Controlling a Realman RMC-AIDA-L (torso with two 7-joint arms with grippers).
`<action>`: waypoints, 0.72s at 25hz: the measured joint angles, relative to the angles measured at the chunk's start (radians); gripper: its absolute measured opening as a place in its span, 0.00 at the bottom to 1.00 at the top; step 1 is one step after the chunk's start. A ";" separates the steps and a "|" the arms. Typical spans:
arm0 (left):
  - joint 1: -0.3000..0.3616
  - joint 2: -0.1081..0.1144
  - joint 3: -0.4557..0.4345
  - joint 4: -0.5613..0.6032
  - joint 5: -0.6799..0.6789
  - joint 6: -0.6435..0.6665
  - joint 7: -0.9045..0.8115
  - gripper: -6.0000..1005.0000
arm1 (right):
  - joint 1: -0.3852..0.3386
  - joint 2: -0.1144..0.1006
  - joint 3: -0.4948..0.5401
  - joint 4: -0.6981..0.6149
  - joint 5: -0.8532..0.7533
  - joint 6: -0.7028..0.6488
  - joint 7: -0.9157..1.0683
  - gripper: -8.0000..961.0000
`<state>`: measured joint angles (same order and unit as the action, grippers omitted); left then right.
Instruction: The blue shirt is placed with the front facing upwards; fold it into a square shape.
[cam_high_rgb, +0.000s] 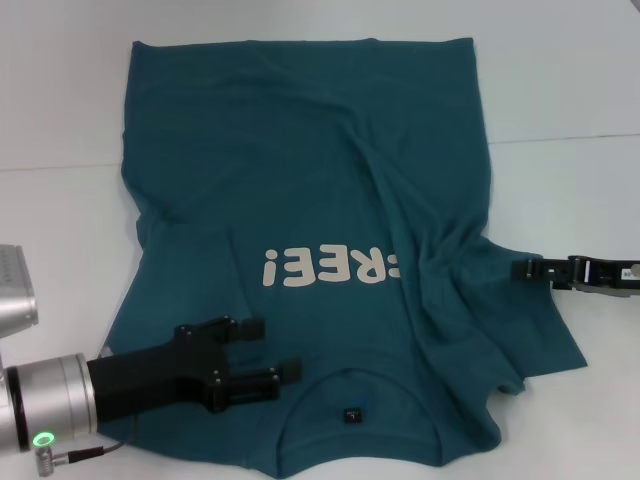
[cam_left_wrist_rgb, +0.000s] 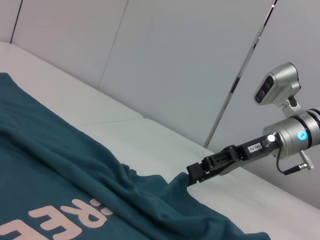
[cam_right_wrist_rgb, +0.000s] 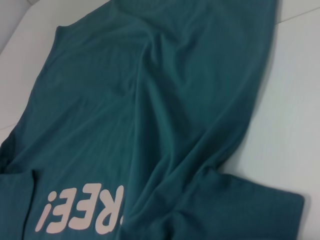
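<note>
Right claw (cam_left_wrist_rgb: 189, 178) pinching blue shirt (cam_high_rgb: 300, 200) edge, clearest from left wrist; left claw (cam_high_rgb: 277, 350) spread

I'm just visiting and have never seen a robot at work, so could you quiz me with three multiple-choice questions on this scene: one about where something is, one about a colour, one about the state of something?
1. Where is the right hand?
A. At the edge of the dark teal-blue cotton T-shirt, on the robot's right
B. Above the collar
C. Off the white table

2. What colour is the block lettering on the chest?
A. Black
B. Cream
C. Red

3. How does the T-shirt lie?
A. Folded into a neat square
B. Rolled into a tube
C. Spread out, lettering up, with a rumpled ridge on the robot's right half

Answers: 1 A, the left wrist view shows that hand meeting the cloth's edge; the left hand is the one near the collar. 2 B, pale cream letters on teal. 3 C, body and hem lie open, with creases running towards the right hand.
</note>
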<state>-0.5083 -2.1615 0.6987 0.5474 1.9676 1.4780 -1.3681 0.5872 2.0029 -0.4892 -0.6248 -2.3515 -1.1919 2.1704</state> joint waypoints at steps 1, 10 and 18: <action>-0.001 0.001 0.000 0.000 0.000 0.000 -0.001 0.88 | 0.002 0.002 0.000 0.001 0.000 0.004 -0.001 0.82; -0.010 0.002 0.009 0.000 0.000 -0.006 -0.002 0.88 | 0.018 0.019 -0.002 0.002 0.001 0.034 -0.010 0.82; -0.012 0.003 0.009 0.000 0.000 -0.012 -0.003 0.88 | 0.020 0.031 -0.024 0.011 -0.003 0.068 -0.033 0.81</action>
<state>-0.5206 -2.1582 0.7075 0.5476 1.9679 1.4657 -1.3712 0.6075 2.0338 -0.5135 -0.6141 -2.3543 -1.1235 2.1376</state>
